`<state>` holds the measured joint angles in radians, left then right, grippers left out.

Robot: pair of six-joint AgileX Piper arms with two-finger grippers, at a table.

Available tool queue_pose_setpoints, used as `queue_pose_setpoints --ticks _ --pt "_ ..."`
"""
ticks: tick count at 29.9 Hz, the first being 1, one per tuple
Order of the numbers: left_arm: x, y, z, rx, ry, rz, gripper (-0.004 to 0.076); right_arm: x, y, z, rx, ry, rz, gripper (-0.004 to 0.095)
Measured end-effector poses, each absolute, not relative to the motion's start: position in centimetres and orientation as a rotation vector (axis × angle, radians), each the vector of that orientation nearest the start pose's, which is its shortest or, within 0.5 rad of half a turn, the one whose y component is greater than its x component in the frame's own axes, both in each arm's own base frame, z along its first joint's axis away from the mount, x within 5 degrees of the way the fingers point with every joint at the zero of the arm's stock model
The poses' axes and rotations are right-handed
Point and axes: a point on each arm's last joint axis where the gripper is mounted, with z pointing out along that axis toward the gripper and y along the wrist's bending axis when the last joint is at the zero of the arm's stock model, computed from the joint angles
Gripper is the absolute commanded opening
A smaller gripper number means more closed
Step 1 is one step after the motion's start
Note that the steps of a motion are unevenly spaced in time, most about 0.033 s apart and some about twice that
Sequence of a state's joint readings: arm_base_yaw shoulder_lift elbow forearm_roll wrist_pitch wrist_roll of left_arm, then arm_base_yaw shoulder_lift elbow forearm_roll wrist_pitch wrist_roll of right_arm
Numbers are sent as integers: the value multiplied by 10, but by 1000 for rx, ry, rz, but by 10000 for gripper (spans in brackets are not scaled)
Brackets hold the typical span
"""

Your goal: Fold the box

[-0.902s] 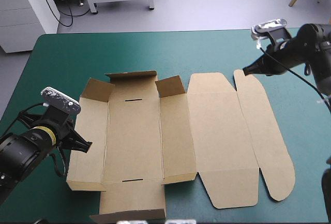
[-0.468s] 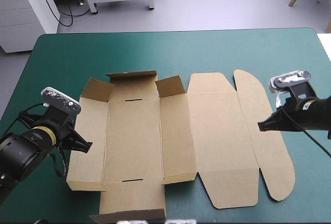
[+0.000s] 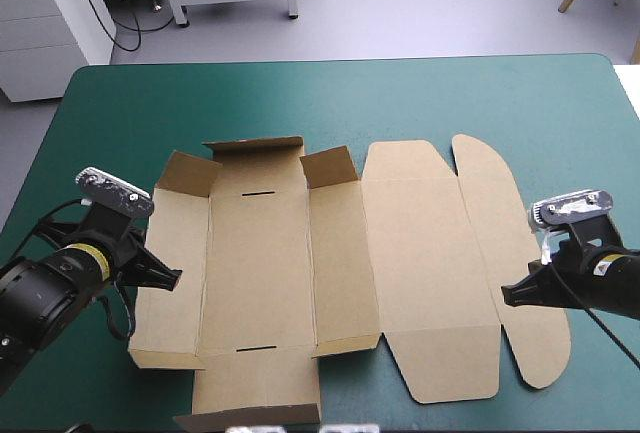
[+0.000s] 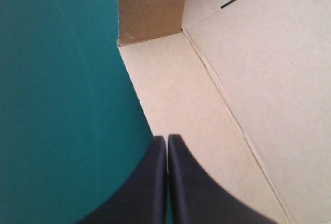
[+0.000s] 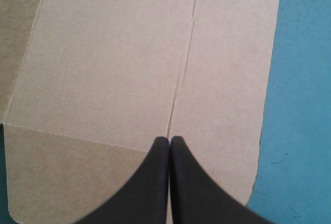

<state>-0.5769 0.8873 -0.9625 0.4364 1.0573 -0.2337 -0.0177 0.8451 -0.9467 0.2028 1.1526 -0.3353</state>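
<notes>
Lies across the middle of the smooth teal-green table cover (image 3: 300,93): the box (image 3: 410,253), a cut sheet of matte brown board, creased into panels, left flaps tilted up, rounded right flaps flat. Shows the left gripper (image 3: 172,276) pinched to one black point at the box's left edge, holding nothing; likewise the right gripper (image 3: 508,296), over the rounded right flap's crease.
</notes>
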Motion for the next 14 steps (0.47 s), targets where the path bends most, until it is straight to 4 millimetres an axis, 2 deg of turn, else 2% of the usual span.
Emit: queue_pose_setpoints --ticks 8,14 --pt "155 -67 370 456 2249 53 -7 136 14 350 -363 2490 126 -19" --pt "182 -89 360 471 2353 11 20 136 14 351 -360 2479 123 -19"
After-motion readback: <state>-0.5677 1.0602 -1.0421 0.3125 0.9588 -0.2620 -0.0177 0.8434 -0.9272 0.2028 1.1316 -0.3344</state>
